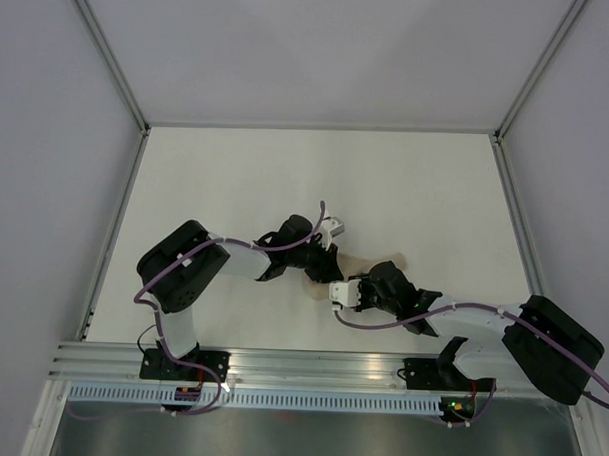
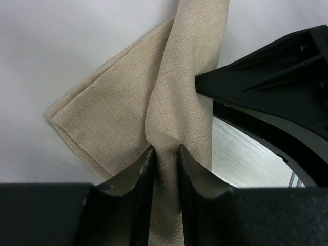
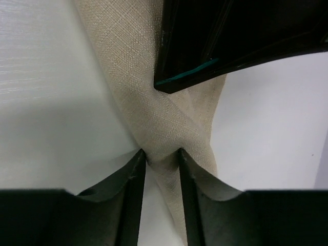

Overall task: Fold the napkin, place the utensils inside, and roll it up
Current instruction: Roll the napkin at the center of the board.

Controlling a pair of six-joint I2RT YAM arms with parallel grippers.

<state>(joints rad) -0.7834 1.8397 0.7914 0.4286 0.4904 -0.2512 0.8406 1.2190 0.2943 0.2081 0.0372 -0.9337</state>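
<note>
Far from table (image 1: 416, 182) edges, left claw (image 2: 164, 149) and right claw (image 3: 161, 152) clamp the napkin (image 2: 118, 107)

The tan-beige napkin (image 1: 371, 261) (image 2: 128, 102) (image 3: 154, 118) is lying on the white table (image 1: 286, 177), bunched into a narrow twisted band, with one flat, double-layered corner spreading out to the side.

white arms (image 1: 476, 322) with black joints (image 1: 183, 264), black jaws and purple cables (image 1: 381, 328).
</note>
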